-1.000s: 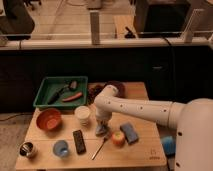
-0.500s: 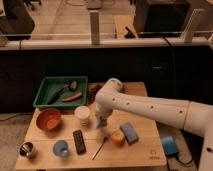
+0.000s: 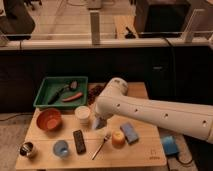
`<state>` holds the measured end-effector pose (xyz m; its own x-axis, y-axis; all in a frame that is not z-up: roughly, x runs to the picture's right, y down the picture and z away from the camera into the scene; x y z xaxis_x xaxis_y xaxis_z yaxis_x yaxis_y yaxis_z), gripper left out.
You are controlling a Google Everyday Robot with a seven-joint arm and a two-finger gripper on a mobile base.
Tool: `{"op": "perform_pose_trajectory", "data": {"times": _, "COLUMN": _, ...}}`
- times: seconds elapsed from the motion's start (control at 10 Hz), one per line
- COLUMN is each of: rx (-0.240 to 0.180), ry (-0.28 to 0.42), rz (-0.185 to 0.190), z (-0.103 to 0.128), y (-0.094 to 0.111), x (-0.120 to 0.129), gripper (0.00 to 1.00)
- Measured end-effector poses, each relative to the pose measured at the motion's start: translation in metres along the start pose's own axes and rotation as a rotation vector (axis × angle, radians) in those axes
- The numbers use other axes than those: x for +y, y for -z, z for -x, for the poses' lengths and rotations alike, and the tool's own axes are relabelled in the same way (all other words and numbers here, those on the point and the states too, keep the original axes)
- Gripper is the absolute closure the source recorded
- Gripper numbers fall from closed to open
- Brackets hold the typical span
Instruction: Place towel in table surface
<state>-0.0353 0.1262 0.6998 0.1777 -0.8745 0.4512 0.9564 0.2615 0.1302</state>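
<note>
Camera view is showing a wooden table (image 3: 42, 137) with a white arm (image 3: 160, 112) reaching in from the right across its middle. The gripper (image 3: 99, 120) is hanging at the arm's end, well above the tabletop and just right of a white cup (image 3: 82, 114). Whether it is spread or pressed together, I cannot tell, since the arm's thick wrist is covering most of it. A pale grey-blue lump is showing at that tip. It is looking like the towel (image 3: 97, 125), bunched at the gripper, though I cannot tell whether it is touching the table.

A fork (image 3: 101, 145) is lying slantwise just in front of the gripper. To its left a black remote (image 3: 79, 141) is lying flat, with a blue cup (image 3: 61, 149) beside it and a metal cup (image 3: 27, 149) standing near the front left corner. An orange bowl (image 3: 49, 120) is sitting left of the white cup. Behind them a green tray (image 3: 42, 102) is holding a dark utensil (image 3: 62, 91) and an orange-red piece (image 3: 72, 97). Right of the fork, an apple (image 3: 118, 138) is sitting just beside a blue sponge (image 3: 130, 133). A blue block (image 3: 169, 145) is showing past the table's right edge.
</note>
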Motion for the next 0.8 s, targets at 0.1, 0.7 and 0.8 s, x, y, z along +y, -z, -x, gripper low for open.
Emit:
{"op": "perform_pose_trajectory", "data": {"times": 0.1, "rx": 0.017, "ry": 0.014, "rz": 0.003, "z": 0.006, "y": 0.014, "x": -0.008, "gripper": 1.0}}
{"op": "perform_pose_trajectory", "data": {"times": 0.7, "rx": -0.003, "ry": -0.063, "rz": -0.013, "z": -0.016, "y": -0.018, "x": 0.041, "gripper": 1.0}}
{"op": "perform_pose_trajectory", "data": {"times": 0.8, "rx": -0.013, "ry": -0.073, "rz": -0.021, "z": -0.023, "y": -0.031, "x": 0.058, "gripper": 1.0}}
